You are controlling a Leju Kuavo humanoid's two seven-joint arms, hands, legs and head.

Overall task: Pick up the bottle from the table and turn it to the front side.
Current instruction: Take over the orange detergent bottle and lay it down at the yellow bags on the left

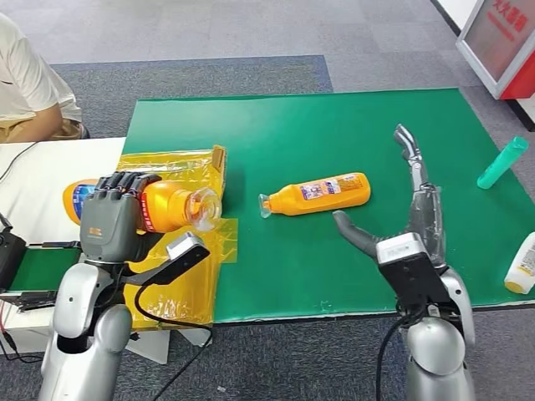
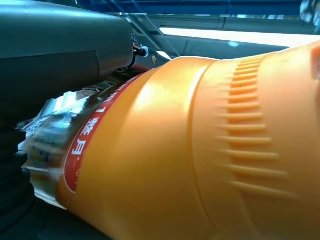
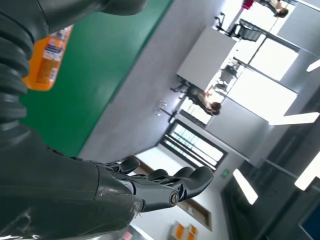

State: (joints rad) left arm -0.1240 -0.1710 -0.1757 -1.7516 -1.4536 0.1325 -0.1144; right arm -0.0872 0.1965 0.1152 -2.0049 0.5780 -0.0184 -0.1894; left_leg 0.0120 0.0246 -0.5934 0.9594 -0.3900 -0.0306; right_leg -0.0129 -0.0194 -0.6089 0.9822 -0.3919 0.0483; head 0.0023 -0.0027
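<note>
Two orange bottles: left hand (image 1: 112, 215) grips one bottle (image 1: 173, 209) over yellow film (image 1: 189, 276), left of the worktop (image 1: 391, 117). Right hand (image 1: 410, 209) spread wide, holding nothing. Roll slowly, grip firm, until the label faces front.

The orange bottle (image 2: 181, 165) held in the left hand (image 1: 112, 219) carried a red label band with white Chinese characters, of which "月" was readable in the left wrist view. The second orange bottle (image 1: 318, 194) lying on the green mat (image 1: 379, 125) bore a label too small to read. A red-and-white sign (image 1: 505, 33) showed blurred characters.
</note>
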